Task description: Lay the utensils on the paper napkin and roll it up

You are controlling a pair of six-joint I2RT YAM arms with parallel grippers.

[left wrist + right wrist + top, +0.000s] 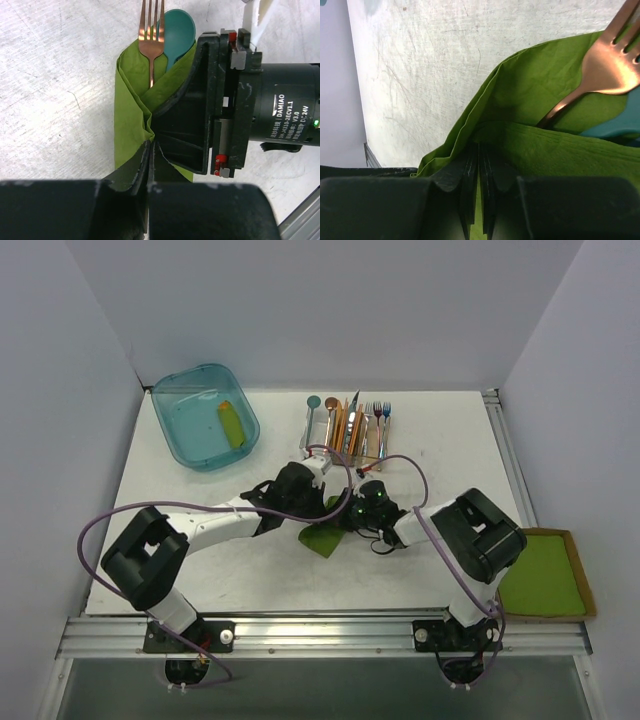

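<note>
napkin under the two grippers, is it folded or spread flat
Folded. In the left wrist view the paper napkin has both sides wrapped over the handles of the fork and spoon; only their heads stick out.

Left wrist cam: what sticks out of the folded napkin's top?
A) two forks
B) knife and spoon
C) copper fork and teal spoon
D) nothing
C: a copper fork and a teal spoon lie side by side, their heads poking out past the top edge of the napkin.
</note>
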